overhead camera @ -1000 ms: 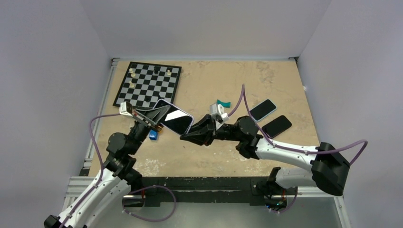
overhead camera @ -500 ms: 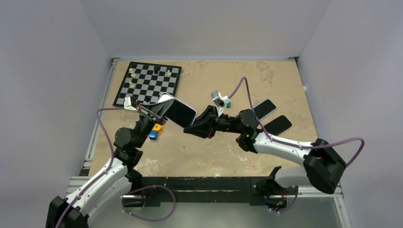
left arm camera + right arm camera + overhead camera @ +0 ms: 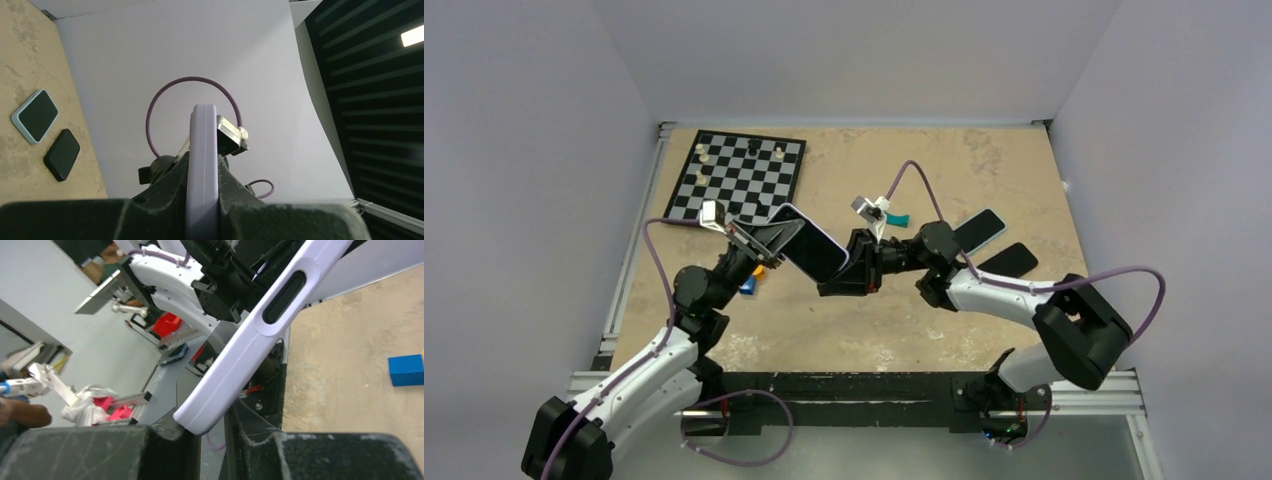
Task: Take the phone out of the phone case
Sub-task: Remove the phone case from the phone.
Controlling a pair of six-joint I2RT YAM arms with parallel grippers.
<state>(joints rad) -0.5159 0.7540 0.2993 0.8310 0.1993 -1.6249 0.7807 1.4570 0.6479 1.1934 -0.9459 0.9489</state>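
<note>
The phone case (image 3: 250, 340) ran off the right wrist view's top edge, and the blue block (image 3: 406, 370) off its right edge. From above, the left arm (image 3: 694, 295) partly covered that block. Chess pieces (image 3: 703, 152) at far left were too small to identify.

Likely a robotics lab: white enclosure walls (image 3: 844, 60) at twelve o'clock, aluminium frame rail (image 3: 617, 310) at nine, seemingly red parts bins (image 3: 167, 324) beyond.

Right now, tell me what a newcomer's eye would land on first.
A phone in a pale purple case hangs tilted above the table's middle, pinched between the left end effector and right end effector. Far left lies a chessboard; two more phones lie flat at right.
</note>
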